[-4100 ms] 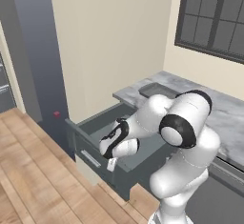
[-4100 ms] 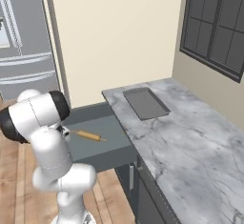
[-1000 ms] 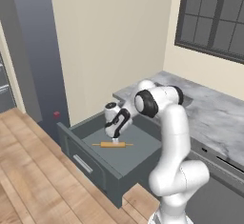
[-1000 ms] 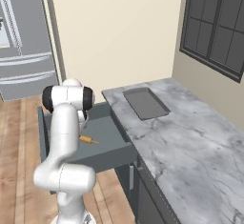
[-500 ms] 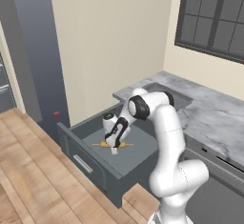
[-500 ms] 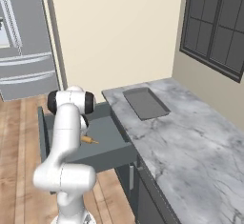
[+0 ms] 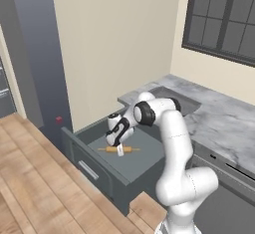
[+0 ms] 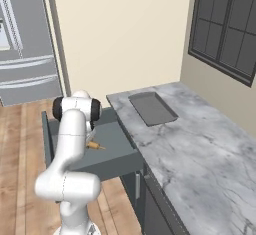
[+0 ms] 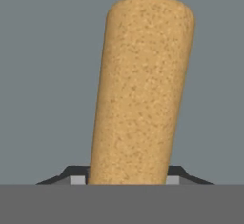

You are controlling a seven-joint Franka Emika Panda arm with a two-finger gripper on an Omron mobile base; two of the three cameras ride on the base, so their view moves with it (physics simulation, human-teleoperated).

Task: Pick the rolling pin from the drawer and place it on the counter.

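The claw (image 7: 120,150) is closed around the middle of the rolling pin (image 9: 140,89) in the drawer (image 7: 144,159); stiff, light, round wood is judged likely to roll.

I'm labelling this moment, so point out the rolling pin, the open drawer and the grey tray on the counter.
rolling pin (image 9: 140,89): hand view, middle of its wooden barrel.
drawer (image 7: 89,167): left base view, flat front panel by the bar handle.
tray (image 8: 152,107): right base view, bare flat floor of the tray.
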